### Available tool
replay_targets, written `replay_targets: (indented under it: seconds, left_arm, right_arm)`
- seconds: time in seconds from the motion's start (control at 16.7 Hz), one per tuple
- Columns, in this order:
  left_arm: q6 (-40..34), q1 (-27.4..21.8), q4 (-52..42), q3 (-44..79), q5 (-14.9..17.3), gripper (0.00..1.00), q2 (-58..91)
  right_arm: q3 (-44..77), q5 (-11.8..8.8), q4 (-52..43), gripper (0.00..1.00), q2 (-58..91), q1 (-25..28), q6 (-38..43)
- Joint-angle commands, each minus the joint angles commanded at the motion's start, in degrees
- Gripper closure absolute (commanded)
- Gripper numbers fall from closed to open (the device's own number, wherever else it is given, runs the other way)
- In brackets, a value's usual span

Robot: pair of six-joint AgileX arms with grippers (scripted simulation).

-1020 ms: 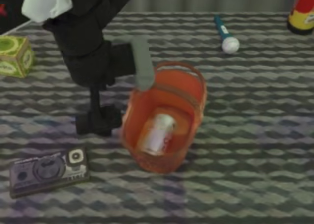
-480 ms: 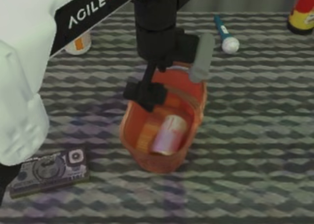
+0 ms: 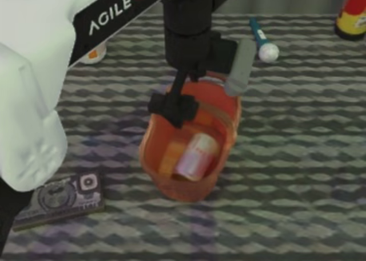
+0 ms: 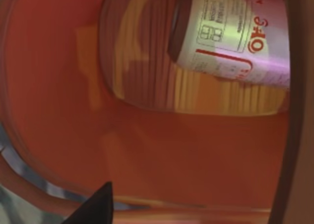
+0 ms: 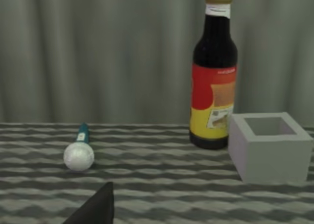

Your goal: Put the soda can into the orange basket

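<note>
The small white-silver cylindrical soda can [image 3: 197, 156] with red label marks lies on its side on the ribbed floor of the large oval orange plastic basket [image 3: 150, 158], which sits near the middle of the grey patterned table [image 3: 297, 175]; the can's dull top points toward 1 o'clock in the top view. The left wrist view looks straight into the basket, showing the soda can [image 4: 235, 35] resting free against the ribbed base, with the orange basket [image 4: 162, 155] wall filling most of the picture. The left gripper [image 3: 173, 108] hangs over the basket's rim at about 11 o'clock from the can, not touching it, and its black fingers look drawn close together with nothing between them (only one dark tip shows in its own wrist view). The arched handle crosses the basket at the can's 1 o'clock side. The right gripper is out of the top view; whether its fingers are spread or closed I cannot tell, since only one dark tip [image 5: 95, 207] shows in the right wrist view. That view faces a dark glass bottle with a red-and-yellow label [image 5: 214, 76], a grey open-topped cube [image 5: 270, 148] just beside it, and a white-headed teal microphone [image 5: 80, 153]. At 8 o'clock from the basket lies a flat dark box printed like a banknote.
</note>
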Motion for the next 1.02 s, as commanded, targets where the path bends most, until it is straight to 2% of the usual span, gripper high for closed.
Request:
replay_targets:
  seconds: [0.66, 1.02]
  left_arm:
    - [0.1, -0.3, 5.3, -6.5, -0.1, 0.00, -1.0]
    - [0.1, -0.3, 5.3, -6.5, -0.1, 0.45, -1.0]
  right_arm:
    - [0.0, 0.0, 0.0, 0.00, 0.0, 0.0, 0.0]
    - [0.0, 0.0, 0.0, 0.00, 0.0, 0.0, 0.0]
